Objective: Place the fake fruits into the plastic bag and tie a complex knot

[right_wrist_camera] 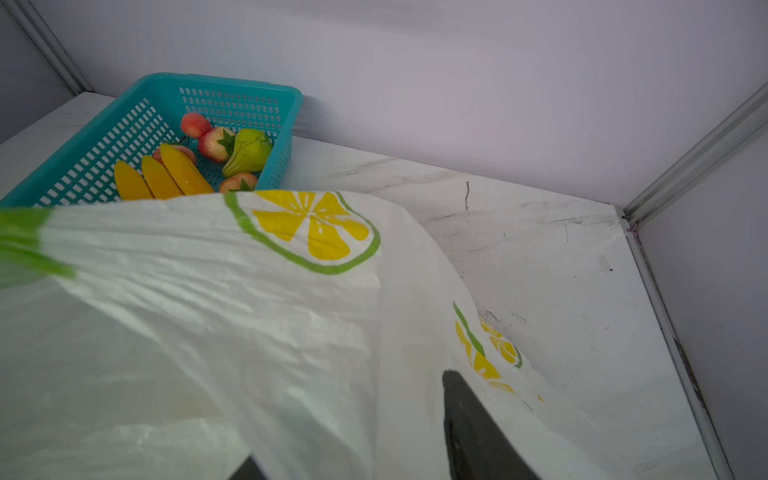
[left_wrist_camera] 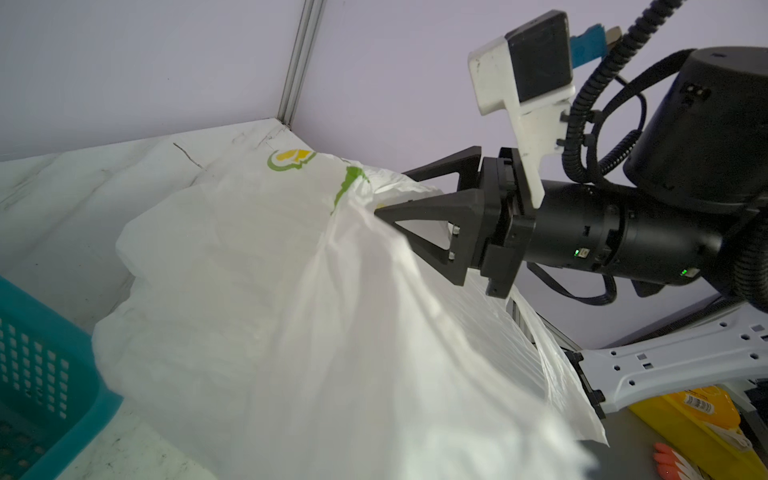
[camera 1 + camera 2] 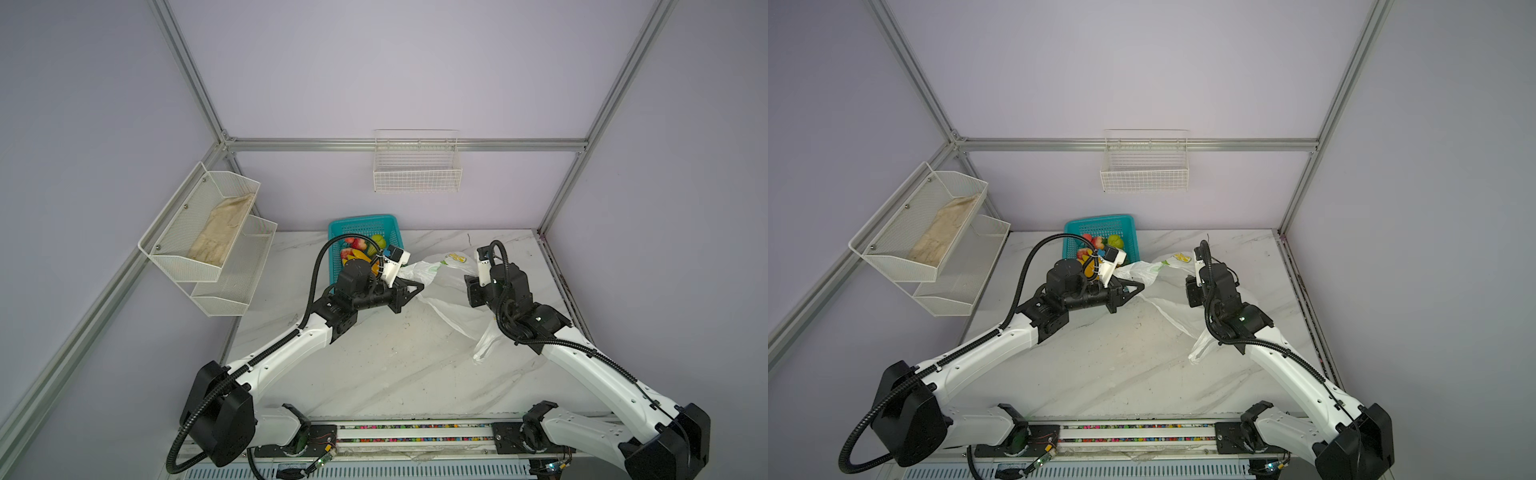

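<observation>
The plastic bag [image 3: 446, 291] [image 3: 1167, 291], white with lemon prints, hangs between my two grippers at the back of the marble table [image 3: 395, 365]. My left gripper [image 3: 417, 286] [image 3: 1140, 286] is shut on the plastic bag's left edge, and the film is pulled taut from its tip. In the left wrist view the bag [image 2: 270, 291] hides those jaws. My right gripper [image 2: 390, 192] [image 1: 353, 436] is open, with bag film [image 1: 208, 311] lying between its fingers [image 1: 469, 424]. The fake fruits [image 3: 359, 249] sit in the teal basket [image 1: 104, 137]: bananas [image 1: 166, 178], pear [image 1: 249, 151], strawberries [image 1: 216, 143]. No knot shows.
A white mesh shelf [image 3: 232, 208] holding a beige cloth [image 3: 220, 232] hangs on the left wall. A wire basket [image 3: 417, 170] is mounted on the back wall. The metal frame rail [image 3: 561, 282] runs along the table's right edge, close to my right arm.
</observation>
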### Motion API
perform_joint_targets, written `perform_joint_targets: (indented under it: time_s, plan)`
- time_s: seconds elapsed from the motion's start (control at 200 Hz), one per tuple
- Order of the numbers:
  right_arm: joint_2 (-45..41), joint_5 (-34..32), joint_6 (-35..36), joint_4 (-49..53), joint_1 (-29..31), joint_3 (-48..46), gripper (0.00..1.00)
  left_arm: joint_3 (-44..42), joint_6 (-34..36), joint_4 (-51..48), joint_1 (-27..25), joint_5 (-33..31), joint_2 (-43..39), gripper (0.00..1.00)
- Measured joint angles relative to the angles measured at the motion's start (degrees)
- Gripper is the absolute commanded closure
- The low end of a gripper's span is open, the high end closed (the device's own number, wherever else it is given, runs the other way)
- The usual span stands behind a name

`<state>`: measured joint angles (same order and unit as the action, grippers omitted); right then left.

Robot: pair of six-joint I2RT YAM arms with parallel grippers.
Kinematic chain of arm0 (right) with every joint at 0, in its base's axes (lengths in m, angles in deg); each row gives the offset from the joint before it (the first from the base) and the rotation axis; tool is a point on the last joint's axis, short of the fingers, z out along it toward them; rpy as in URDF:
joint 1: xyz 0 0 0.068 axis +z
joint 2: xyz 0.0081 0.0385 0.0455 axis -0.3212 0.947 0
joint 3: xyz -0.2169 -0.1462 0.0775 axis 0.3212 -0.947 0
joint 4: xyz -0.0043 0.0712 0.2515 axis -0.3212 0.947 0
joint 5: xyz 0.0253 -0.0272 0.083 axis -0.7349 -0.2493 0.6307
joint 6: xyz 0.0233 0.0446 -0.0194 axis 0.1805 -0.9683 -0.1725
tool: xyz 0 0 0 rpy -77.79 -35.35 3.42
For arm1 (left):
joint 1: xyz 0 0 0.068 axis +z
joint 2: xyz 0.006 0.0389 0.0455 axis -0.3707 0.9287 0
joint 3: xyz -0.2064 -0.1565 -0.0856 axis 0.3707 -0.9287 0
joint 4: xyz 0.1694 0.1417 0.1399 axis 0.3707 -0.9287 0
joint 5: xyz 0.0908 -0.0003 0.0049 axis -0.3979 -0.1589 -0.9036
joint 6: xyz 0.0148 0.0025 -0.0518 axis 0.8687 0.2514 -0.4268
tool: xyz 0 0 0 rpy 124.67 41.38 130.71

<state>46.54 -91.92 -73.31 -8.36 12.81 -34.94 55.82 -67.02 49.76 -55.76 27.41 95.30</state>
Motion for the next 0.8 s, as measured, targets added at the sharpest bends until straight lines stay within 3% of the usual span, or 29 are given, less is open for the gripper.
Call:
perform_joint_targets:
  time_s: [0.11,0.17,0.37,0.505,0.61,0.69,0.8]
  plan:
    - [2.3,-0.1,1.3,-0.1,0.0,0.5,0.79,1.1,0.4,-1.5,1.0,1.6,0.7,1.00]
    - [3.6,0.0,1.3,1.0,0.0,1.3,0.85,1.6,0.8,-2.2,1.6,1.7,1.0,1.00]
    - [5.0,5.6,-3.7,9.2,0.0,8.1,0.92,5.8,1.9,-3.7,4.0,-0.8,4.8,0.99]
    - [5.0,12.4,-9.6,11.5,0.0,9.5,0.95,10.6,3.0,-3.6,4.7,-3.4,11.5,0.91]
    - [6.1,16.8,-13.6,12.9,-0.8,9.8,0.97,12.0,3.5,-3.8,5.2,-4.9,15.5,0.79]
    - [7.4,19.9,-15.9,13.0,-2.7,9.9,0.97,12.2,3.8,-4.6,5.8,-5.2,17.1,0.59]
    - [8.6,23.6,-19.0,12.7,-6.9,9.9,0.97,12.2,4.0,-5.5,7.0,-5.5,16.8,0.41]
